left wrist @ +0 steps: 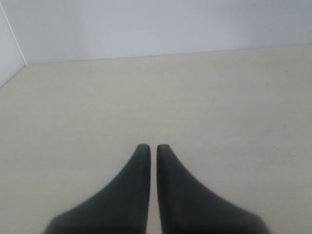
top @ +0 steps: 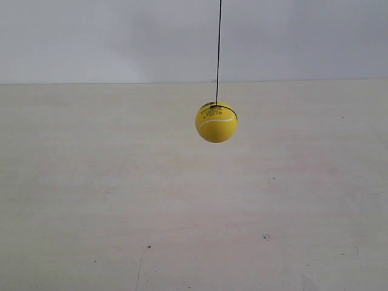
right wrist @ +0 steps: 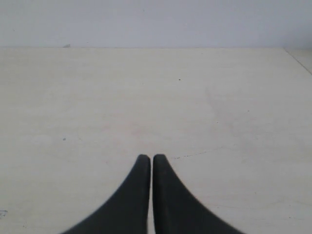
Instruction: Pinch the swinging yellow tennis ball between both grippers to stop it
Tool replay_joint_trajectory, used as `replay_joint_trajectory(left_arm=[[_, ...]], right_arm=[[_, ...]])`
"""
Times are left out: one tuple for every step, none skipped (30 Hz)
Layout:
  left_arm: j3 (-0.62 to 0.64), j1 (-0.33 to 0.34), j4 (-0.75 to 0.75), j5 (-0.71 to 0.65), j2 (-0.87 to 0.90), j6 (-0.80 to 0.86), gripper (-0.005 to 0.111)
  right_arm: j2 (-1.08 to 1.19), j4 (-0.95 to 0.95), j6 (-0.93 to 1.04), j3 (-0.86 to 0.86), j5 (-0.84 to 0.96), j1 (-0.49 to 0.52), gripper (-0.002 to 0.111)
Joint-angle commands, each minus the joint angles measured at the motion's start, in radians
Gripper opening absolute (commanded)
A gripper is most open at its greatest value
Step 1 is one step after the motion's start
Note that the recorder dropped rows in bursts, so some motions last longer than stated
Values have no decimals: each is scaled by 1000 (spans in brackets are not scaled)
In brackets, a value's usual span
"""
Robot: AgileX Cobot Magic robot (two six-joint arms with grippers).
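The yellow tennis ball (top: pixel 216 122) hangs from a thin dark string (top: pixel 218 48) above the pale table, right of centre in the exterior view, white seam and black print facing the camera. Neither arm shows in that view. In the left wrist view my left gripper (left wrist: pixel 153 147) is shut, black pointed jaws nearly touching, with nothing between them. My right gripper (right wrist: pixel 152 157) is likewise shut on nothing in the right wrist view. The ball appears in neither wrist view.
A pale wooden table (top: pixel 91 200) with a few dark specks and a thin scratch (top: pixel 140 267) fills the scene. A plain white wall (top: pixel 91 36) stands behind it. A side wall's corner (left wrist: pixel 12 53) shows in the left wrist view.
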State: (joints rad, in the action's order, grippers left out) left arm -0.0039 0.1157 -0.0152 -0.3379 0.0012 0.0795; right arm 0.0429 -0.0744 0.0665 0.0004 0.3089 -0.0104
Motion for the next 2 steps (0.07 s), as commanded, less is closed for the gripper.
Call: replay_joint_trajectory(left_arm=[[4, -9, -4, 7, -1, -11, 5], [4, -9, -4, 7, -1, -11, 5]], right_arm=[[0, 3, -3, 0, -5, 0, 0], [0, 3, -3, 0, -5, 0, 0]])
